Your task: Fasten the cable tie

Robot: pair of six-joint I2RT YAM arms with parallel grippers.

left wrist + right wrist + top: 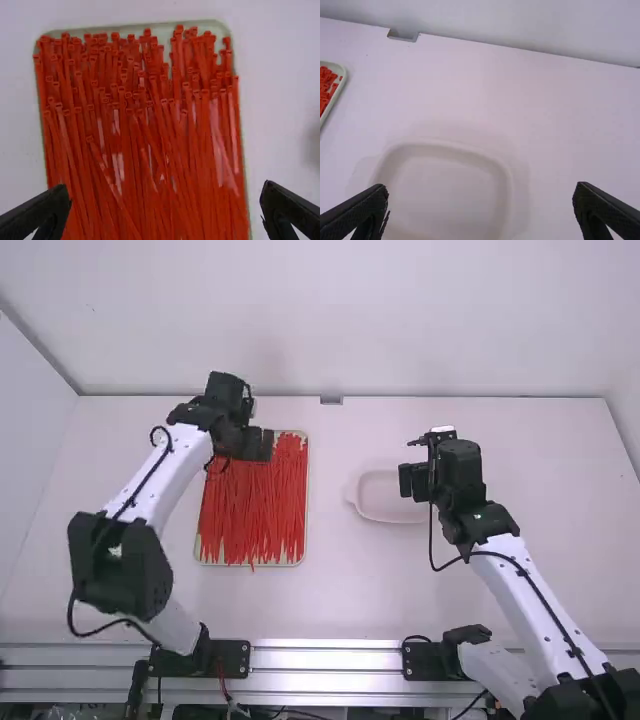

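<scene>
A thick pile of orange-red cable ties [255,502] [145,140] lies on a pale tray [200,552] [210,25] left of the table's middle. My left gripper [240,443] [162,212] hangs above the far end of the pile, open wide, with nothing between its fingers. My right gripper [420,480] [480,212] is also open and holds nothing; it hovers over the right side of an empty white dish [378,495] [445,190].
A small grey bracket [331,399] [403,35] sits at the table's far edge against the back wall. A corner of the tray with ties [327,85] shows in the right wrist view. Bare white table lies between tray and dish.
</scene>
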